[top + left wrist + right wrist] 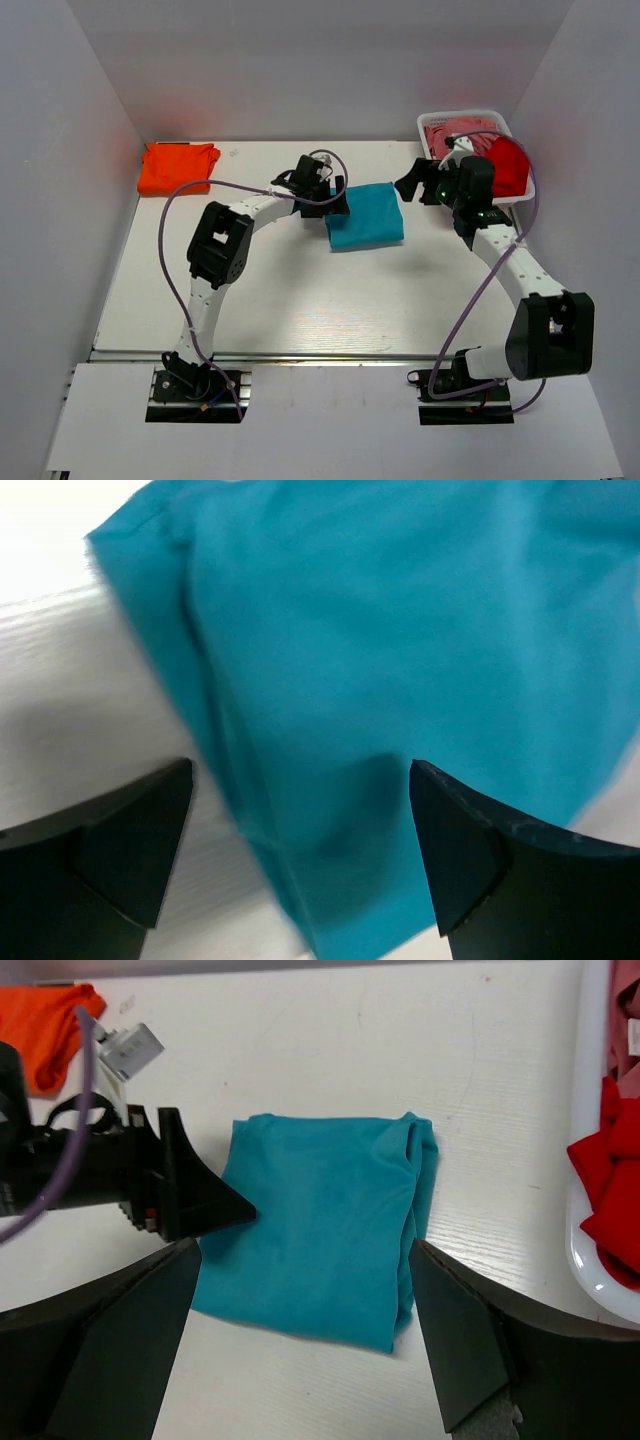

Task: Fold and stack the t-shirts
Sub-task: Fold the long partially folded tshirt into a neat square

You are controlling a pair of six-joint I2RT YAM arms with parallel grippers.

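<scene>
1. Table [300,300]: white, fills the middle of the top view, with a white wall on three sides.
2. Basket [470,117]: white, upper right of the top view, at the table's back right corner. It's got cloth in it.
3. Teal shirt [366,215]: folded into a neat-ish rectangle, flat on the table, a bit above and right of centre in the top view. It's between my two grippers and well apart from the other shirts. In the right wrist view the stacked fold edges show along its right side.
4. Orange shirt [177,167]: folded, upper left of the top view, tucked into the table's back left corner near the wall.
5. Red shirt [510,165]: bunched up in the basket's near right part, bulging over the rim.
6. Pink shirt [450,135]: crumpled in the basket's far part, just behind the red one.
7. My left gripper [300,767]: jaws spread wide, nothing in them. It's at the teal shirt's left edge. From its own camera the cloth's edge runs between the two fingers. In the right wrist view one fingertip looks to overlap that edge, but I can't tell if it's actually touching the cloth.
8. My right gripper [302,1248]: also wide open and holding nothing. In the top view it's between the teal shirt and the basket, and its camera sees the whole teal shirt framed between the fingers.
</scene>
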